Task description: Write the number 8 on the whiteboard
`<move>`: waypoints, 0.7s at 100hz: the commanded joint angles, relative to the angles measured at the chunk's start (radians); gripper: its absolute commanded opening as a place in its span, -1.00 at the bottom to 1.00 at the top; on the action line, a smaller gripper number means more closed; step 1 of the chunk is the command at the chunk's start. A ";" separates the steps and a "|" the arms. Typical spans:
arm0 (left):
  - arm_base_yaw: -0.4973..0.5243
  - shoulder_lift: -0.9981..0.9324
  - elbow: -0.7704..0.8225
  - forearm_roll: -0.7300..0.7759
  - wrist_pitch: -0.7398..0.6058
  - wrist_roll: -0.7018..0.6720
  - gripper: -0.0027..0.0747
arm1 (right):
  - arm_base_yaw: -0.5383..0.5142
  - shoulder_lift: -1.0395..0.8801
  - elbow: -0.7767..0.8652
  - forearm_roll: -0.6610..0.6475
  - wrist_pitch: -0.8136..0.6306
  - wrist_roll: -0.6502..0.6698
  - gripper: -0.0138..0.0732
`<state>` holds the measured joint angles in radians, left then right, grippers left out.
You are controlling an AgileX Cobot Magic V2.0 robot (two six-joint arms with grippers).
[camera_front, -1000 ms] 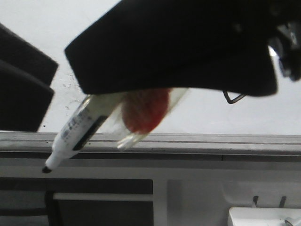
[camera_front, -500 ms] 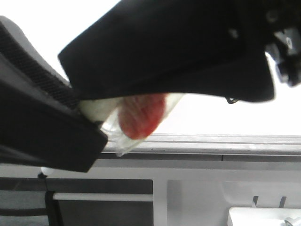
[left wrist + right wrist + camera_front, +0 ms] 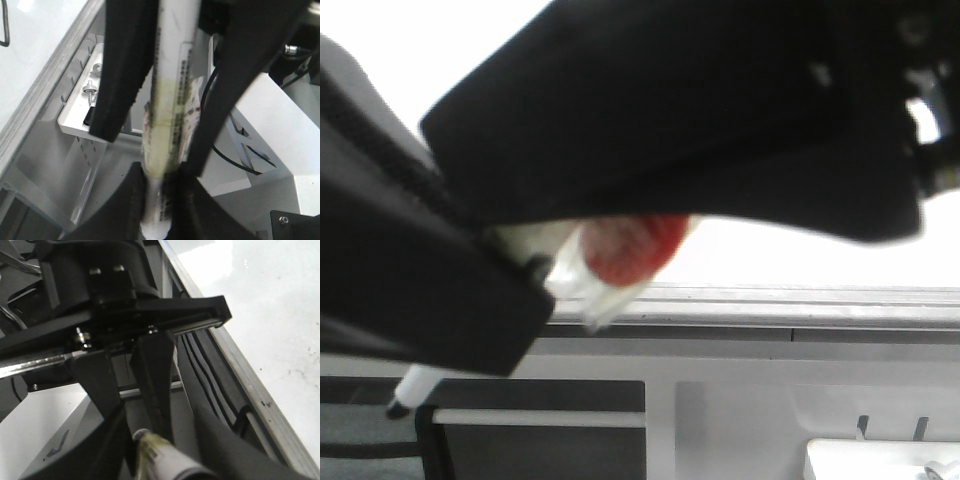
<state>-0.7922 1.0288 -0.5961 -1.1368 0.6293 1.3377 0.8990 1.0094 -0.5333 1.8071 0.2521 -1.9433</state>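
Observation:
A white marker with a black tip hangs in the air beyond the whiteboard's grey edge rail. My right gripper is shut on its barrel. My left gripper is shut on it nearer the tip. In the front view the left gripper covers most of the marker under the right gripper. The whiteboard is glossy white with faint specks. A thin dark line shows on it; I cannot tell if it belongs to the number 8.
A red patch under clear tape sticks to the marker. A metal tray with small hardware hangs below the board's edge. A white box and a dark panel lie below. Black cables run near a white housing.
My left gripper came in from the left and closed over the marker. The marker and the right gripper shifted left and down, and the tip now pokes out lower.

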 commanded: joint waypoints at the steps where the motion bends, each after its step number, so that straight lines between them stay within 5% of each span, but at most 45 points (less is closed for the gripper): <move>1: -0.006 -0.034 -0.026 -0.066 -0.009 -0.023 -0.98 | -0.001 -0.048 -0.026 0.054 -0.055 0.025 0.49; 9: -0.002 -0.059 -0.005 -0.066 -0.030 -0.023 -0.98 | -0.001 -0.105 -0.026 0.054 -0.148 0.033 0.63; 22: 0.044 -0.112 0.056 -0.131 -0.108 -0.028 -0.98 | -0.001 -0.256 -0.026 0.054 -0.312 0.033 0.43; 33: 0.086 -0.122 0.109 -0.209 -0.146 -0.028 -0.98 | -0.001 -0.393 -0.026 0.054 -0.412 0.033 -0.05; 45: 0.104 -0.100 0.121 -0.299 -0.158 -0.028 -0.98 | -0.001 -0.516 -0.026 0.054 -0.497 0.033 -0.86; 70: 0.049 -0.019 0.078 -0.349 -0.381 -0.016 -0.98 | -0.001 -0.602 -0.026 0.052 -0.537 0.033 -0.83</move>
<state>-0.7195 0.9951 -0.4752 -1.4332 0.3436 1.3205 0.9007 0.4094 -0.5333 1.8530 -0.3039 -1.9125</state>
